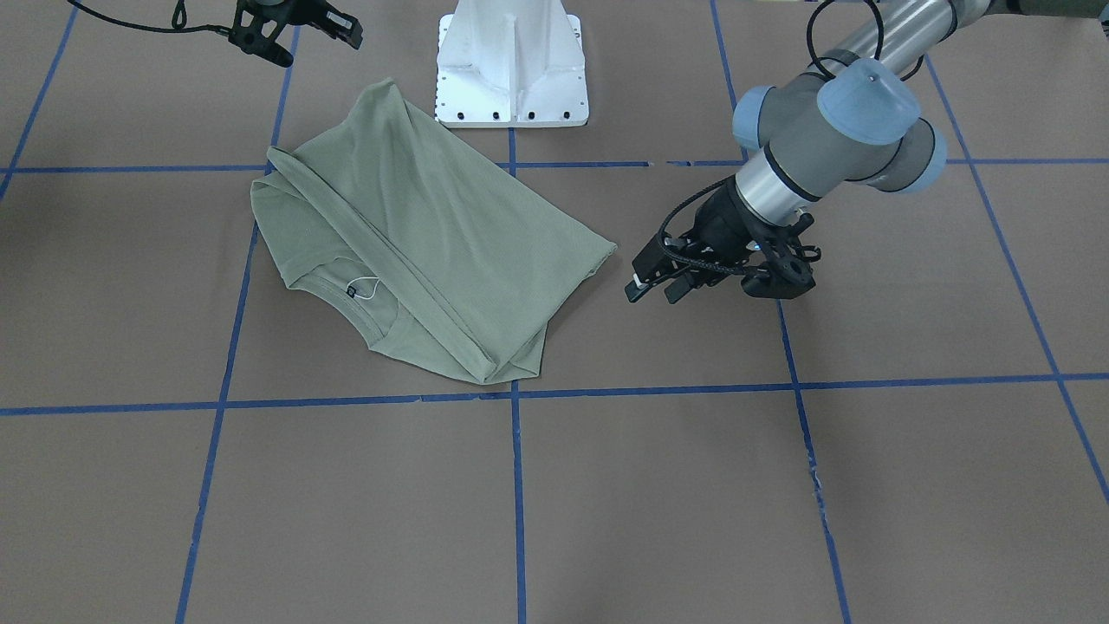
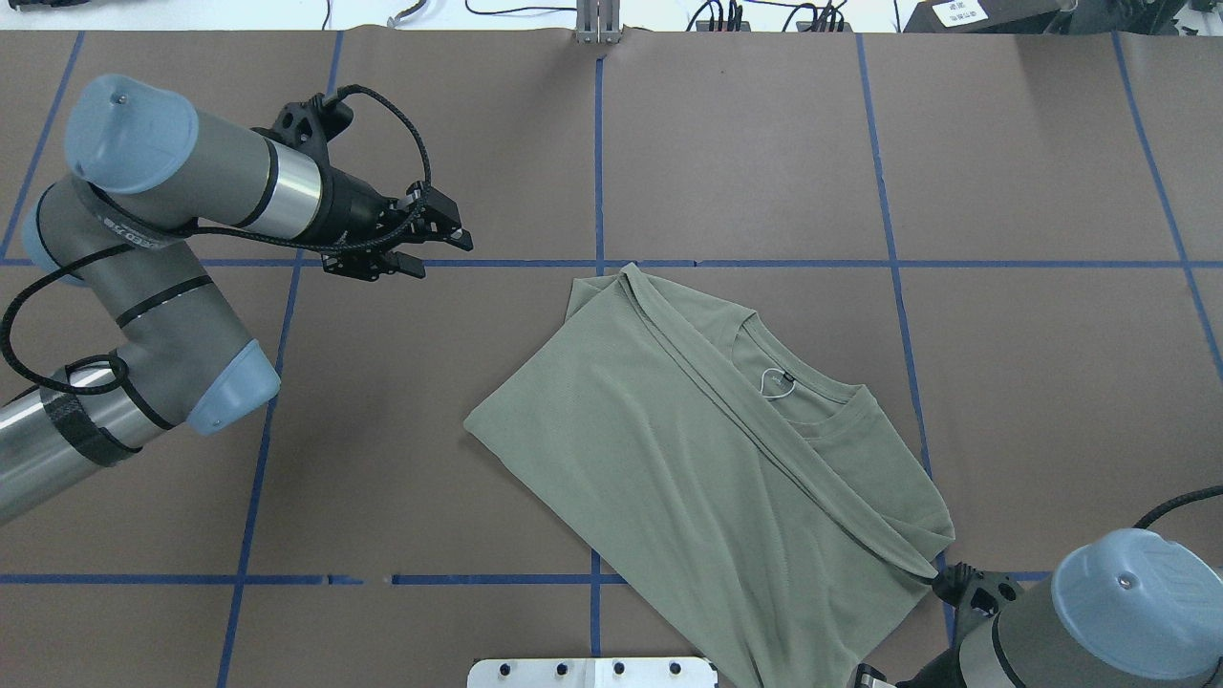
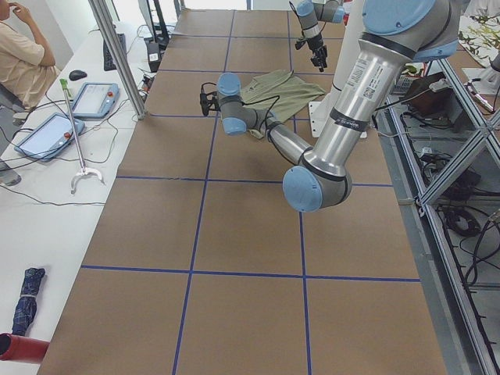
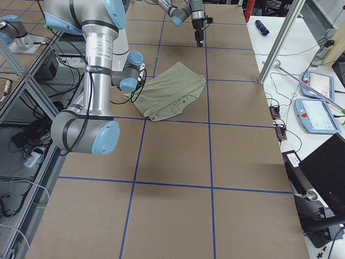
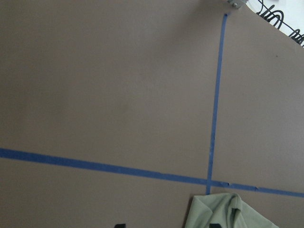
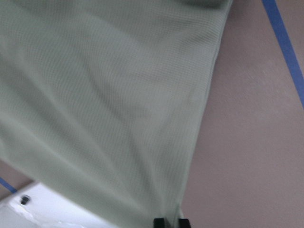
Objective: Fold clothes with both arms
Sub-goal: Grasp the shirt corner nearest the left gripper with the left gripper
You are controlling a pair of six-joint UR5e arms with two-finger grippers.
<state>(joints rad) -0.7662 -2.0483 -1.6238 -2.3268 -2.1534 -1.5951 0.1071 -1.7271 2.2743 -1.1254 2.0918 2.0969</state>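
The sage-green shirt [image 1: 433, 234] lies folded lengthwise and askew on the brown table, collar and white tag loop [image 2: 776, 380] facing up. It also shows in the overhead view [image 2: 688, 449]. My left gripper [image 1: 658, 290] hovers open and empty beside the shirt's side corner, a short way off it. In the left wrist view [image 5: 166, 226] only a shirt corner [image 5: 228, 213] shows. My right gripper [image 1: 346, 33] is by the shirt's corner near the pedestal, with a strip of table between them. In its wrist view the fingertips [image 6: 159, 222] sit close together above the hem [image 6: 104, 95].
The white pedestal base [image 1: 511, 61] stands at the robot's edge, touching the shirt's hem. Blue tape lines [image 1: 515, 485] grid the table. A seated operator [image 3: 19, 55] and control tablets [image 3: 94, 98] are on a side bench beyond the table.
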